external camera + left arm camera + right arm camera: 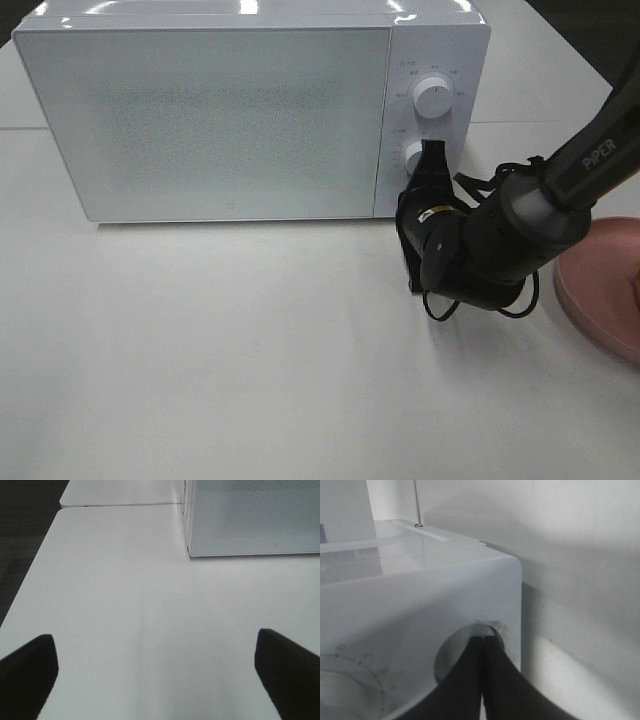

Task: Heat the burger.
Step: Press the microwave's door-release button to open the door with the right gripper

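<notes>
The microwave [230, 110] door is shut and the burger is nowhere in sight, likely just out of frame on the right; the visible part of the pink plate [600, 290] is bare. The right claw [430, 158], pressed together, sits at the lower knob [410, 155]. That looks like opening the door. The left claw [157, 680] hangs spread above the counter [125, 580].

My left wrist view is mostly a plain white matte tabletop [250, 360], evenly lit with soft shadows. A second white tabletop [555, 85] butts against it along a thin seam at upper left, with dark floor [600, 12] in the top left corner.
</notes>
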Controlling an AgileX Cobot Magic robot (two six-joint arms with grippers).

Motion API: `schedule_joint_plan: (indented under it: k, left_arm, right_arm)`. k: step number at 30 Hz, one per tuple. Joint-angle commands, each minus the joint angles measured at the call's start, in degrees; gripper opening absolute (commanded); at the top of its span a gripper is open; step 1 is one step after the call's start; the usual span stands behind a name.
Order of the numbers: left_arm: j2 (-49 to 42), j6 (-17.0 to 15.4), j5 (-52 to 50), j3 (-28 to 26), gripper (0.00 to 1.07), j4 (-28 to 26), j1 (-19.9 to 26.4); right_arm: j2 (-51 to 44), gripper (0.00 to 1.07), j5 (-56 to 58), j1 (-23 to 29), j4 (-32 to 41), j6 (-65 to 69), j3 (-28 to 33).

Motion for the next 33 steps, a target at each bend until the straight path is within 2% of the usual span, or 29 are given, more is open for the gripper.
schedule_joint_plan:
  k: [1,14,26,33]
  left_arm:
    - [-1.32,0.0,-0.29,0.11,1.0,-0.06,-0.23]
    - [-1.32,0.0,-0.29,0.11,1.0,-0.06,-0.23]
    - [-1.32,0.0,-0.29,0.11,1.0,-0.06,-0.23]
    - [-1.32,0.0,-0.29,0.11,1.0,-0.06,-0.23]
  right_arm:
    - [-0.34,0.0,-10.49,-0.52,-1.89,-1.26,-3.04]
    - [-0.29,0.0,-14.67,-3.21,-2.98,-5.44,-9.97]
    - [-0.34,0.0,-12.95,-3.21,-3.15,-5.33,-9.91]
    - [-0.52,0.0,-11.12,-3.04,-2.98,-4.7,-7.79]
